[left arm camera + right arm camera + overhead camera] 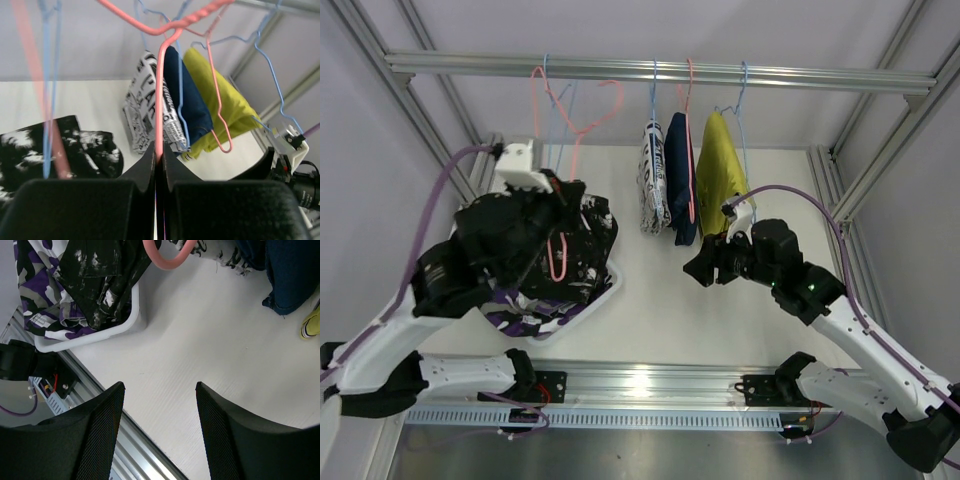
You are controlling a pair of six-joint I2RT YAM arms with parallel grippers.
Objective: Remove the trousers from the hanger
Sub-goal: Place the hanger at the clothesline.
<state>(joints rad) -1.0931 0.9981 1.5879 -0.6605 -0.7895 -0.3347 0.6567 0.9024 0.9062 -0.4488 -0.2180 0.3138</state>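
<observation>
Left gripper point(159, 161) clamped on bare pink hanger point(160, 100) over bin point(135, 315) holding black pair point(585, 225), purple pair point(40, 285); right gripper point(159, 389) spread, empty, near white pair point(654, 185), navy pair point(680, 180), yellow pair point(718, 170) hung on rail point(800, 77); best keep wire steady, not jostling neighbours.

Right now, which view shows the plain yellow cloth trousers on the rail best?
Top external: the plain yellow cloth trousers hang almost whole from the metal rail, rightmost of three pairs. Left wrist shows them larger but partly hidden behind the plain navy trousers. Right wrist catches only a yellow corner at its right edge.
</observation>
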